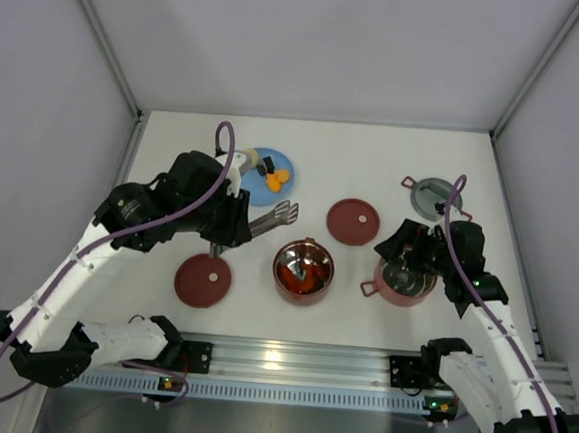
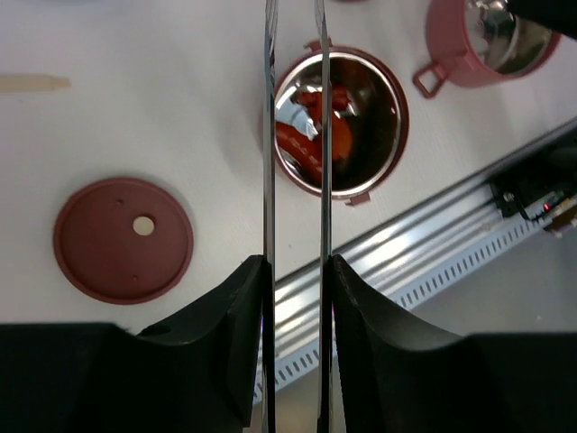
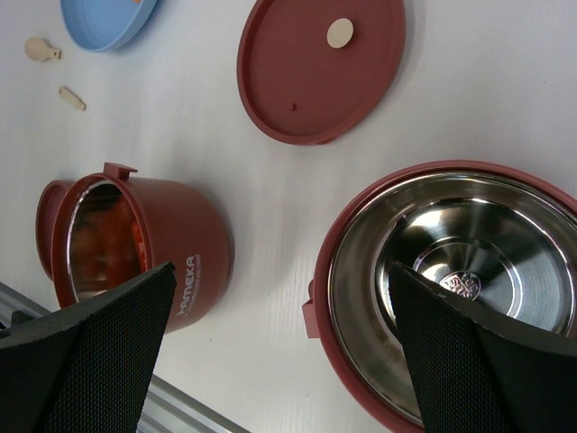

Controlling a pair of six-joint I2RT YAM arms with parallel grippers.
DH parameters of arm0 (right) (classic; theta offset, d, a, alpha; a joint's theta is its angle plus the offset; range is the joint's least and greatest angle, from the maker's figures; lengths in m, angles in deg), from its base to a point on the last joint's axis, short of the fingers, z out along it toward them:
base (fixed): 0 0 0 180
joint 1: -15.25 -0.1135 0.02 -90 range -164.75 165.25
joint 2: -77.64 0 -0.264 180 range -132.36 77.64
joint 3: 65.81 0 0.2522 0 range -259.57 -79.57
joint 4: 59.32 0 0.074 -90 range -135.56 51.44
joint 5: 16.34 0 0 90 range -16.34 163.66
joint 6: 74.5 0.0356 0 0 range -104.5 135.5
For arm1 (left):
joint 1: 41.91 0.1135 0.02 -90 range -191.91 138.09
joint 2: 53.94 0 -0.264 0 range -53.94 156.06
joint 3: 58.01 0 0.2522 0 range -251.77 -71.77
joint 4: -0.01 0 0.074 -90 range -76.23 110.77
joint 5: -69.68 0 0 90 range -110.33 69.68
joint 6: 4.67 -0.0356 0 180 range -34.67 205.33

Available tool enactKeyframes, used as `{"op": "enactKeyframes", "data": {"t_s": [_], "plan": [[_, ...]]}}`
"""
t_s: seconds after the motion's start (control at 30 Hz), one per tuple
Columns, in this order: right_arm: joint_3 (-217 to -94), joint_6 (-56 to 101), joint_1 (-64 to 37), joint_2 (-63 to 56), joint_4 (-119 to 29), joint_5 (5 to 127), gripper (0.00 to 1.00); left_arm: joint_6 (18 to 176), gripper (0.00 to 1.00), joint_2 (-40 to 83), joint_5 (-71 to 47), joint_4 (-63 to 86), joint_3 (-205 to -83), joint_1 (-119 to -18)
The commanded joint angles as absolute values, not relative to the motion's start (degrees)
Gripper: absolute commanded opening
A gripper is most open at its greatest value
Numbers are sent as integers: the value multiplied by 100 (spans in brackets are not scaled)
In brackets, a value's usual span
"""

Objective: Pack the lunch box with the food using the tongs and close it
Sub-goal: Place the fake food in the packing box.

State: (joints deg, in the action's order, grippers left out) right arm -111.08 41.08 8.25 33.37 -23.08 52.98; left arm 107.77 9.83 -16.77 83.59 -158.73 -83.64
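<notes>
jaws of the left gripper [image 2: 296, 271] pinch the tongs [image 2: 269, 135] half-squeezed, tips between the plate [image 1: 284, 162] and the middle bowl [image 1: 303, 270], which holds red food [image 2: 315, 135]. the right gripper [image 3: 281, 280] gapes wide and empty over the other bowl [image 3: 469, 262]. packing seems under way; the next move likely calls for reaching to the pieces [image 1: 277, 178] on the plate.

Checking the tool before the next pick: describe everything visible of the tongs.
The tongs are thin, shiny silver metal, with two flat arms running side by side and a narrow gap between them. The left gripper pinches both arms between its black fingers. They are held in the air, tips apart and seemingly empty, pointing to the robot's right.
</notes>
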Motion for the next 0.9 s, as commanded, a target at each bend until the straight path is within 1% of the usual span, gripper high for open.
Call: {"op": "enactKeyframes", "data": {"t_s": [0.0,0.17,0.4,0.5,0.67,0.87], "plan": [[-11271,4046,884,3422,-2323,5257,99,10924,39,1425,-2891,8101,-16351,-8366],[-11271,4064,892,3352,-2350,5125,100,10880,41,2268,-3702,7820,-16687,-8155],[-11280,4073,883,3202,-2411,4923,99,10749,41,3306,-3659,7073,-16696,-7356],[-11306,4073,883,3167,-2420,4914,100,10713,41,3719,-3500,6800,-16704,-7224],[-11324,4081,883,3158,-2412,4941,99,10643,45,4273,-3281,6528,-16853,-7153],[-11306,4073,883,3176,-2359,4993,100,10660,47,4581,-3228,6360,-16933,-7126]]}}
